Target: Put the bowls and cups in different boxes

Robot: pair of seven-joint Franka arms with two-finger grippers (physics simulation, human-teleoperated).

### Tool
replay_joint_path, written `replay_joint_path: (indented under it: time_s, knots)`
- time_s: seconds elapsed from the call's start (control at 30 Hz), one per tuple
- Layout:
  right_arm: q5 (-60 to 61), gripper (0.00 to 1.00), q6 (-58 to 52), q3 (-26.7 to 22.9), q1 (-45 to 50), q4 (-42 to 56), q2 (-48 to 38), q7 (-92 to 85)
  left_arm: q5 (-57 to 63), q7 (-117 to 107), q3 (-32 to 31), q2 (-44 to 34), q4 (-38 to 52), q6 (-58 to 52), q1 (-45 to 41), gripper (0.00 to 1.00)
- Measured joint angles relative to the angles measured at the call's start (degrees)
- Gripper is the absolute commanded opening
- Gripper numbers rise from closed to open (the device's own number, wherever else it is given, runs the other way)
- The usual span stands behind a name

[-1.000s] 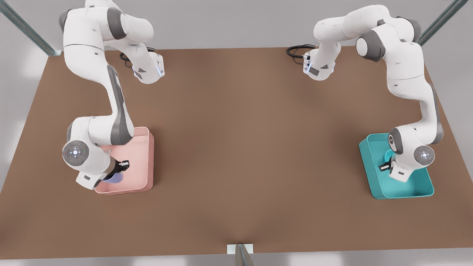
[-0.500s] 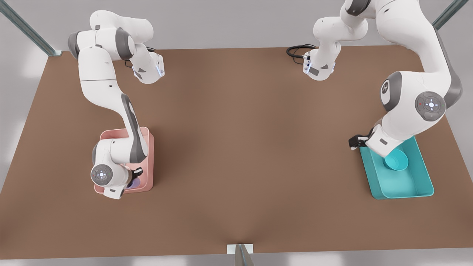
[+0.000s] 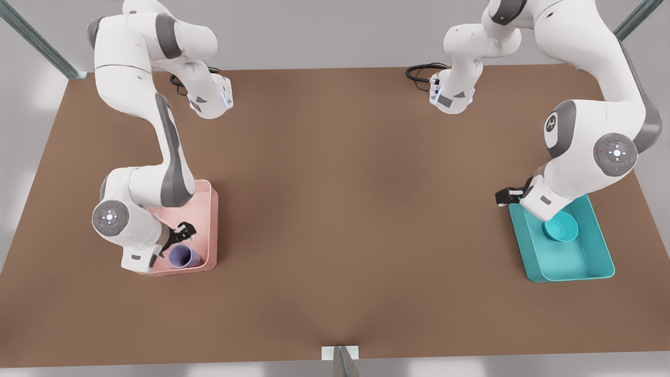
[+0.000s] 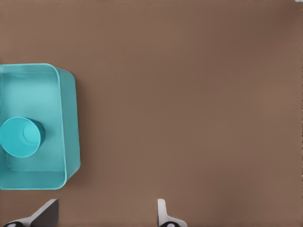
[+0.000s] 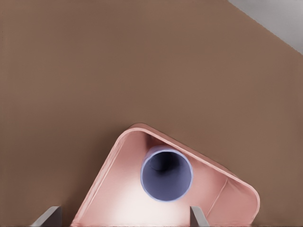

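The lavender cup [image 3: 182,256] [image 5: 166,174] stands upright in the pink box [image 3: 212,220] [image 5: 109,163], at the corner nearest the camera in the front view. My right gripper [image 3: 184,230] [image 5: 123,220] hovers just above it, open and apart from it. At the front view's right, the teal bowl [image 3: 560,228] [image 4: 20,137] sits inside the teal box [image 3: 576,262] [image 4: 66,123]. My left gripper [image 3: 505,196] [image 4: 104,217] is open with nothing between its fingers, raised over the table just beyond the teal box's far corner toward the front view's left.
The brown table [image 3: 340,209] stretches bare between the two boxes. Both arm bases and a black cable coil [image 3: 421,72] stand at the far edge. A metal post [image 3: 343,361] sits at the near edge.
My right gripper has let go of the cup and lifted; the cup now stands free in the pink box. My left gripper rose out of the teal box a second ago and has since barely moved.
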Motion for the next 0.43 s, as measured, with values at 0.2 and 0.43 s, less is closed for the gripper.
replay_joint_path:
  time_s: [0.2, 0.43]
  knots:
    - [-2.6, 1.0, -18.7, -2.2, -1.1, 6.2, -9.4, 2.8, 0.0, 0.0, 0.0, 0.5, 0.3, -0.2, 0.4, 1.0]
    - [-4.4, 1.0, -28.1, -0.4, -5.0, 4.3, -15.7, 7.8, -0.2, 0.2, 0.0, 0.5, 0.3, -0.4, 1.3, 1.0]
